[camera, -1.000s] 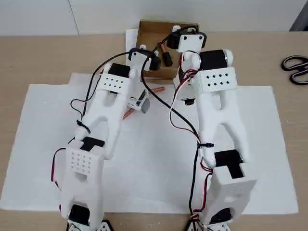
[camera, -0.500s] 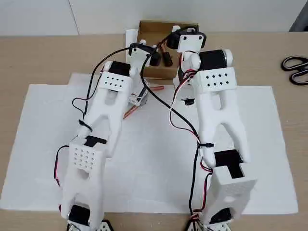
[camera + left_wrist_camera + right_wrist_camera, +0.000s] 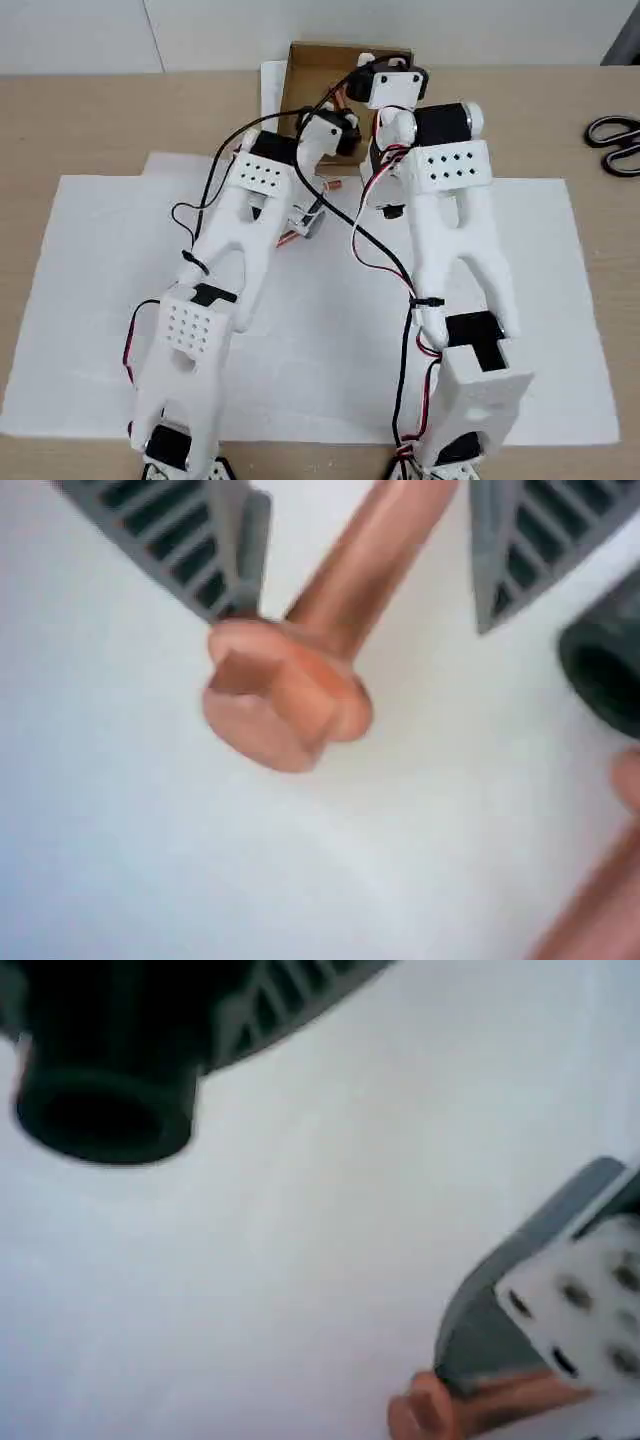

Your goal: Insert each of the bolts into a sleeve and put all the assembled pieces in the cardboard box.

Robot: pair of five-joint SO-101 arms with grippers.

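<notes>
Copper-coloured hex-head bolt [image 3: 290,695] lies on the white paper sheet [image 3: 150,860], its shank between the spread fingers of the left gripper [image 3: 365,620], which have not closed on it. Over the last second that arm swung towards the right gripper [image 3: 130,1030], which clamps a black tubular sleeve [image 3: 105,1110] just beside. Grasping likely comes next; the brown cardboard box [image 3: 320,46] lies beyond

Bolt [image 3: 300,670] lies on sheet [image 3: 100,250] before cardboard box [image 3: 305,70].
</notes>
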